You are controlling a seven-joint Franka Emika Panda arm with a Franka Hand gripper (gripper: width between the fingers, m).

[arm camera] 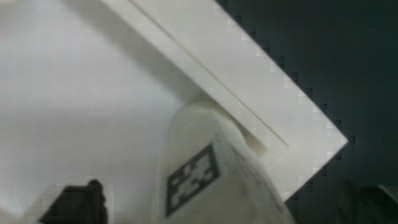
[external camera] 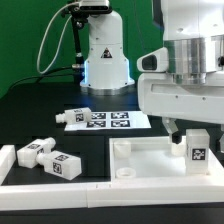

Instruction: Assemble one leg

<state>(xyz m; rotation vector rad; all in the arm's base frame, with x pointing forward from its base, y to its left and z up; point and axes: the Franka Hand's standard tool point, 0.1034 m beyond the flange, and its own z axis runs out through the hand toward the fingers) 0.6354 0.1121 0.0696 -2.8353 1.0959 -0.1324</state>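
Exterior view: leg (external camera: 196, 147) under pincer (external camera: 188, 132).

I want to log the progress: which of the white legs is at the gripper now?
The leg standing upright on the white panel, directly under the gripper at the exterior view's right. The others lie apart: two at lower left, one beside the marker board.

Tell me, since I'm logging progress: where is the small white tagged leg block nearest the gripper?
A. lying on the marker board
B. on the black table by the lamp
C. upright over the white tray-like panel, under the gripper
C: the small white tagged leg block stands upright at the wide white tray-like panel, directly below the gripper.
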